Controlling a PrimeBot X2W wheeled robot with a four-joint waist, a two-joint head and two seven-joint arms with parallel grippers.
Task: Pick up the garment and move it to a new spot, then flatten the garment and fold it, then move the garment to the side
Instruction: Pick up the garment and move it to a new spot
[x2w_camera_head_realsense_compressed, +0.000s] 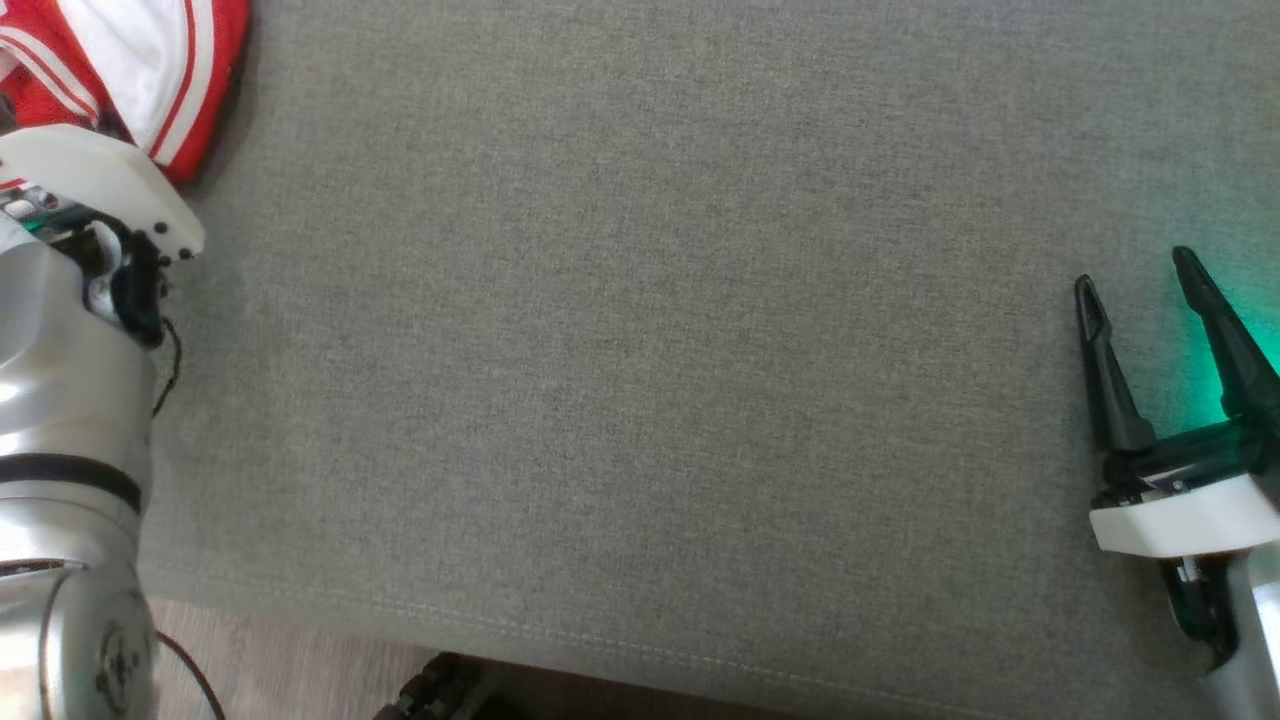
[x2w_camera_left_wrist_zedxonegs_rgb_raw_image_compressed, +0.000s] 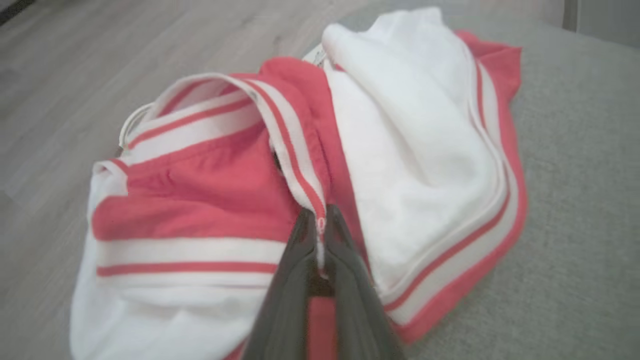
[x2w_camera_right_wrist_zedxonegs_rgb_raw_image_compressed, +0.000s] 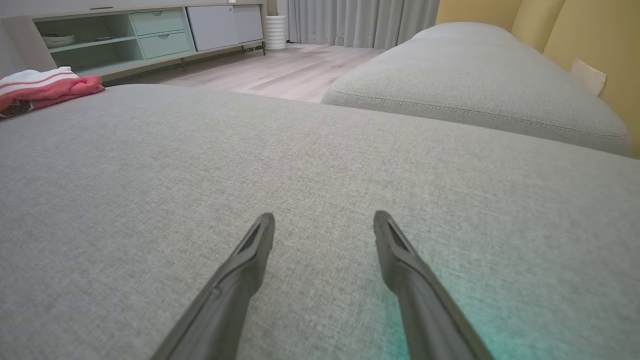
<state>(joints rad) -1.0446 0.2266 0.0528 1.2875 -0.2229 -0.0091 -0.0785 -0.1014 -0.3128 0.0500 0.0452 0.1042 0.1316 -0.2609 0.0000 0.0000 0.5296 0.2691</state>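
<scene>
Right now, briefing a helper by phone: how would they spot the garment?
Start at the grey sofa cushion, then its far left corner. A crumpled garment lies there, red with white stripes and lining against plain grey, its striped hem pinched by the left gripper.

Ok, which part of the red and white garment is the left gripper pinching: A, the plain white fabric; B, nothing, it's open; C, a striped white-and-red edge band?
C: in the left wrist view the left gripper is shut on the garment, with a striped band running down between its fingertips.
</scene>
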